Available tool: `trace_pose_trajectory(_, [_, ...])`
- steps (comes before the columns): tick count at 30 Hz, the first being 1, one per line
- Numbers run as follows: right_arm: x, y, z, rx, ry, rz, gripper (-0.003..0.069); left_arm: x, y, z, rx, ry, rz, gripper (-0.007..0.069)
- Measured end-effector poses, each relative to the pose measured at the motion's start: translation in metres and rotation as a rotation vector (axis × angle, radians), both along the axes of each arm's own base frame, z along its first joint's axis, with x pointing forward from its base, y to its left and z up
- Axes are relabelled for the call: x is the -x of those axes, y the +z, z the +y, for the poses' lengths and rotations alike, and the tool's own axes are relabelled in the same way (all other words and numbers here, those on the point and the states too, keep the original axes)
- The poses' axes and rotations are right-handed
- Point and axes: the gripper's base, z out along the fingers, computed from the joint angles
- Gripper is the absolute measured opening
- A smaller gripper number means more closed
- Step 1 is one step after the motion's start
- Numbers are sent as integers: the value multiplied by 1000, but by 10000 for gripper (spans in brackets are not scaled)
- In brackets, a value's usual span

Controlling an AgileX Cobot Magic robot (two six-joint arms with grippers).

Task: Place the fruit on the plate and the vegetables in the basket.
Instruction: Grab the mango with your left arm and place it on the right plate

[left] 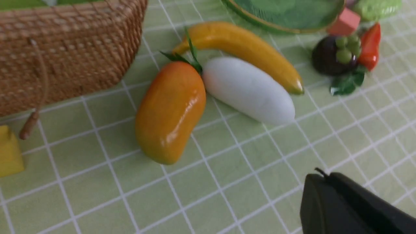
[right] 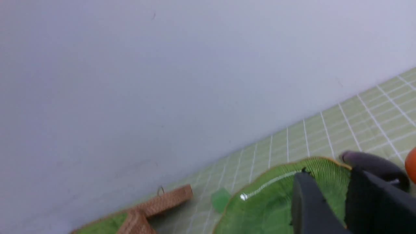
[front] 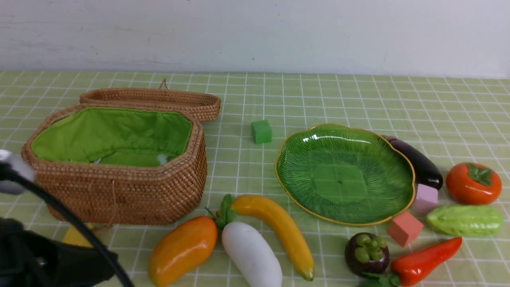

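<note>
1. Your left end effector [left: 320, 182] is closed and holds nothing. It hangs over bare counter [front: 358, 99], near the mango [front: 183, 251].
2. Your right end effector [right: 334, 182] has a narrow gap between its fingers, with nothing in it. Its wrist view looks across the plate [front: 342, 175] toward the wall. You cannot see this end effector in the front view.
3. The basket [front: 119, 191] sits at the left, open. Its lid [front: 151, 99] lies flat behind it, against the far rim.
4. The plate is right of centre, well apart from the basket.
5. All fruit is on the counter:
   - The mango and banana [front: 283, 231] lie in front, between basket and plate.
   - The mangosteen [front: 366, 253] is in front of the plate.
   - The persimmon [front: 473, 183] is far right.
6. All vegetables are on the counter:
   - The radish [front: 251, 253] lies between mango and banana, just beside both.
   - The eggplant [front: 418, 161] lies along the plate's right rim.
   - The cucumber [front: 464, 220] lies in front of the persimmon.
   - The chili [front: 426, 259] is just right of the mangosteen.
7. Cubes:
   - Green cube [front: 261, 131]: between basket and plate.
   - Pink cube [front: 425, 198] and red cube [front: 405, 228]: at the plate's right front edge.
   - Yellow cube [front: 75, 237]: at the basket's front.
</note>
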Motion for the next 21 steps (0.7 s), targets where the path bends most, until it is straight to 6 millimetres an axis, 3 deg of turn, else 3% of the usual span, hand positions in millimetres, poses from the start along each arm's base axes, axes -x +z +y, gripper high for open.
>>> trace_pose_trajectory(3, [3, 35, 4, 181, 107, 201, 105, -22, -7, -14, -88, -64, 61, -13])
trace_pose_trajectory(7, [8, 60, 9, 428, 284, 436, 78, -42, -10, -24, -143, -88, 73, -13])
trace_pose_trajectory(12, [15, 92, 18, 555, 488, 428, 74, -61, -20, -28, -207, -95, 52, 15])
trace_pose_trajectory(15, [21, 104, 22, 558, 575, 351, 74, -71, -31, -31, -259, -131, 67, 111])
trace_pose_trajectory(16, [21, 105, 23, 563, 583, 342, 75, -71, -31, -31, -260, -133, 65, 111])
trace_pose_trajectory(21, [26, 110, 30, 604, 689, 241, 85, -96, -62, -41, -322, -167, 133, 417])
